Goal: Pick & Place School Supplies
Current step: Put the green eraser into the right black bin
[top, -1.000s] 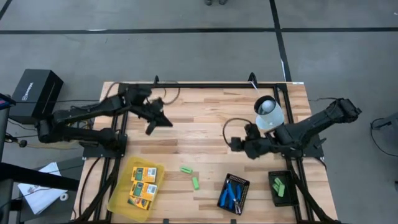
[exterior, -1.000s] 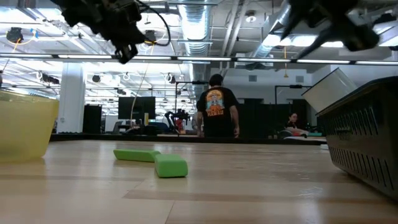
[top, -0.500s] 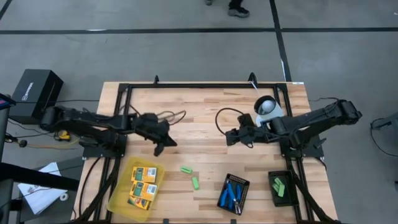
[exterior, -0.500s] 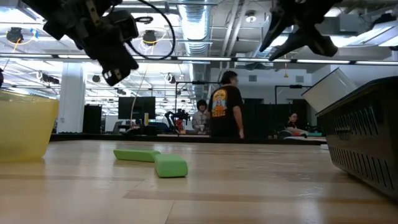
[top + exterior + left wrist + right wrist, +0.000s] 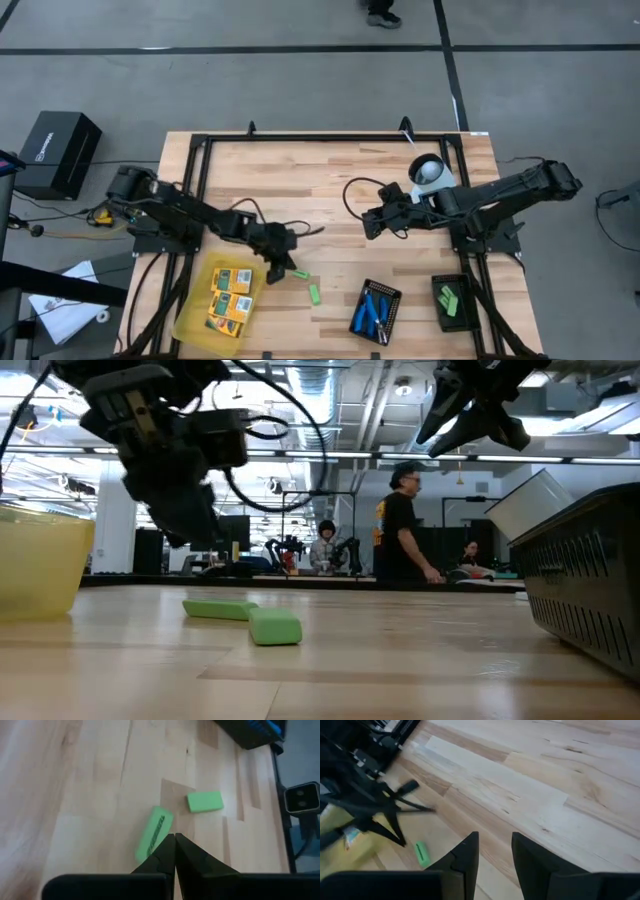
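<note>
Green blocks lie loose on the wooden table (image 5: 330, 190): one (image 5: 300, 272) just below the centre of the high view, another (image 5: 314, 294) a little lower and to its right. Two more blocks (image 5: 448, 300) sit in the black tray (image 5: 452, 322) at lower right. Yellow packs (image 5: 228, 297) fill the yellow tray (image 5: 190, 325) at lower left, and blue scissors (image 5: 374, 311) rest in a second black tray (image 5: 389, 295) at lower centre.

From the left edge of the high view, the left arm stretches low and rightward across the table. Its gripper (image 5: 279, 266) points down beside the upper block, fingers pressed together and holding nothing. In the left wrist view the closed tips (image 5: 174, 840) sit right over one end of that block (image 5: 154, 832), with the second block (image 5: 204, 801) just beyond.

From the right edge, the right arm extends leftward at mid-height. Its gripper (image 5: 368, 222) hangs above bare wood at centre right, fingers partly spread and empty, as the right wrist view (image 5: 492, 845) shows.
</note>
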Robot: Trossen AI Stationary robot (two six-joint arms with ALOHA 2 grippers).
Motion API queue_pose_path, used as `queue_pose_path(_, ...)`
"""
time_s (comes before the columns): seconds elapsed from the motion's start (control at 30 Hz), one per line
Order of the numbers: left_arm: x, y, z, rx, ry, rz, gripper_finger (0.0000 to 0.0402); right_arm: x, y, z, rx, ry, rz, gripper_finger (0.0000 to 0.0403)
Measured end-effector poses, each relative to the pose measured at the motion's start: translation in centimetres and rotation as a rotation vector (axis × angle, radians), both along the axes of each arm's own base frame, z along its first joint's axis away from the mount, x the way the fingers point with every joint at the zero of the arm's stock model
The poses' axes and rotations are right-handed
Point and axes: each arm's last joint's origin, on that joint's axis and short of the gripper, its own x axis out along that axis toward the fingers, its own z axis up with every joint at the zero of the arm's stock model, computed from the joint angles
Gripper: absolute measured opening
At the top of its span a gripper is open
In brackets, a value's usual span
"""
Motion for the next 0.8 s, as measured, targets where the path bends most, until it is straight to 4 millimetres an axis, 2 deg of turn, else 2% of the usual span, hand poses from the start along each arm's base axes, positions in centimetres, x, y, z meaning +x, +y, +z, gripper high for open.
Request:
queue_pose_path(0.27,2.0,-0.2,-2.0,0.011,0.070,0.011,0.0000,0.3,0.1,0.3,0.009,-0.045,0.002,0.0108)
queue_pose_path(0.8,2.0,-0.2,-2.3,0.015,0.087,0.012,0.0000,0.4,0.2,0.4,0.012,-0.062,0.001,0.0108)
